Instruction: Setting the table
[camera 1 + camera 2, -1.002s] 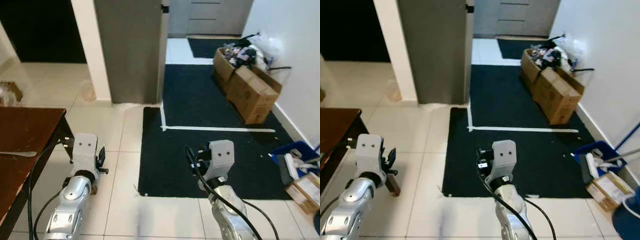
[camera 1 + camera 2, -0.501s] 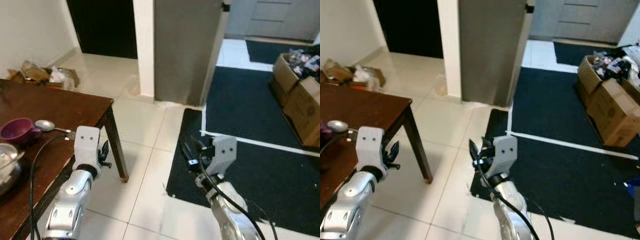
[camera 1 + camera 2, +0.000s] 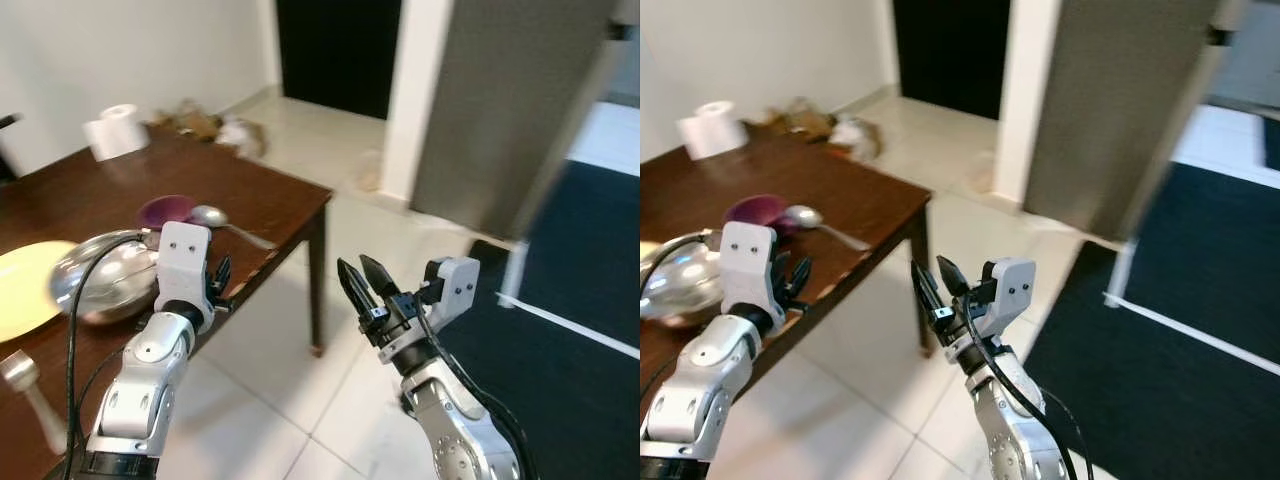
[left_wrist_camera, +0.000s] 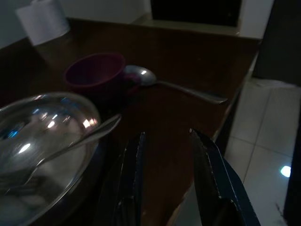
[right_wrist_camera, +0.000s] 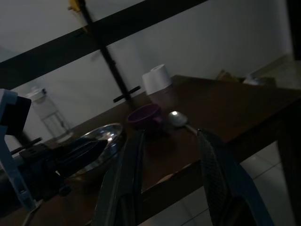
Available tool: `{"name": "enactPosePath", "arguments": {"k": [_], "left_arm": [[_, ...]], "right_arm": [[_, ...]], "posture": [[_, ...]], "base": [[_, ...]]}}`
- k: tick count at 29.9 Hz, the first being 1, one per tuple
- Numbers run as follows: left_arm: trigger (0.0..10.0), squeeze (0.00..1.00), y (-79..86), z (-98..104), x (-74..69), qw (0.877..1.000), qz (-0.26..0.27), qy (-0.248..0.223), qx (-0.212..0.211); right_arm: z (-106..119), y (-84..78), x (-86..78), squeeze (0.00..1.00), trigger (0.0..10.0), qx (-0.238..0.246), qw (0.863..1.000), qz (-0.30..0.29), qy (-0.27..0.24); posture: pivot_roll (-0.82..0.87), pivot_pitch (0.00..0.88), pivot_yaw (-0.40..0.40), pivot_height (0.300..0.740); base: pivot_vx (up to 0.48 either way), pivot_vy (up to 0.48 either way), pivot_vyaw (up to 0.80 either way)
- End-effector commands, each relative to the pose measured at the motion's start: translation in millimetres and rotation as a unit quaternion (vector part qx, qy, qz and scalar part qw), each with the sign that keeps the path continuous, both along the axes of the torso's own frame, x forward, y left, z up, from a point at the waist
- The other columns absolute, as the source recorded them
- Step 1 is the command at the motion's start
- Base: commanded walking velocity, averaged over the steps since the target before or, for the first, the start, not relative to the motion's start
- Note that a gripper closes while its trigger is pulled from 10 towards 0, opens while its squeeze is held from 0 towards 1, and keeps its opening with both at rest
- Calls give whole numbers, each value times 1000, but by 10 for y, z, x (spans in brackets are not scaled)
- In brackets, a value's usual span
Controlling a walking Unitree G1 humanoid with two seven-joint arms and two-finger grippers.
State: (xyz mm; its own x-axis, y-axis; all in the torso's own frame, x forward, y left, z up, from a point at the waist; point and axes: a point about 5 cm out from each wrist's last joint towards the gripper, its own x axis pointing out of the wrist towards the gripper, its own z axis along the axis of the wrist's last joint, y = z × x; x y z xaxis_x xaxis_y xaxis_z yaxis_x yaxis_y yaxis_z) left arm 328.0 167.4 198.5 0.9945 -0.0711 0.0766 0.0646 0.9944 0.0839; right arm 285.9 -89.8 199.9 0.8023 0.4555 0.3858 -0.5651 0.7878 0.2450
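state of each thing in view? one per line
Left gripper: open, empty, over the table edge.
Right gripper: open, empty, off the table.
Steel bowl: upright on the table, a utensil resting in it.
Purple cup: upright, beside the bowl.
Spoon: lying flat next to the cup.
Yellow plate: flat, bare.
Paper roll: standing on end.

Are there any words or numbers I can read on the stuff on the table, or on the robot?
There are none to read.
The paper roll, purple cup, metal bowl, spoons and yellow plate on the table look plain.
The left gripper and right gripper show no readable label; the picture is blurred.
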Motion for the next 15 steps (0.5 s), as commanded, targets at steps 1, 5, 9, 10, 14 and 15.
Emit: {"name": "enactPosePath", "arguments": {"k": [1,5,9,10,14,15], "left_arm": [[10000,0,-10,-14,-26,1000,-5,6,5],[10000,0,-28,29,-36,1000,-8,-2,11],[10000,0,-33,74,-35,1000,-11,-8,10],[10000,0,-32,92,-32,1000,-11,-10,10],[10000,0,-33,133,-22,1000,-12,-15,9],[10000,0,-36,142,-21,1000,-12,-16,9]], "right_arm": [[-10,-15,-26,4,10000,8,1000,5,5],[-17,-21,-33,0,10000,8,1000,11,10],[-12,-25,-37,0,10000,8,1000,14,12],[-8,-25,-38,4,10000,9,1000,14,12],[-1,-22,-45,0,10000,10,1000,17,12],[1,-19,-49,0,10000,10,1000,19,13]], "posture": [[98,91,114,740],[93,94,108,740],[92,99,107,740],[92,101,108,740],[92,101,109,740],[92,101,109,740]], "base": [[0,0,794],[0,0,789],[0,0,788],[0,0,788],[0,0,788],[0,0,788]]}}
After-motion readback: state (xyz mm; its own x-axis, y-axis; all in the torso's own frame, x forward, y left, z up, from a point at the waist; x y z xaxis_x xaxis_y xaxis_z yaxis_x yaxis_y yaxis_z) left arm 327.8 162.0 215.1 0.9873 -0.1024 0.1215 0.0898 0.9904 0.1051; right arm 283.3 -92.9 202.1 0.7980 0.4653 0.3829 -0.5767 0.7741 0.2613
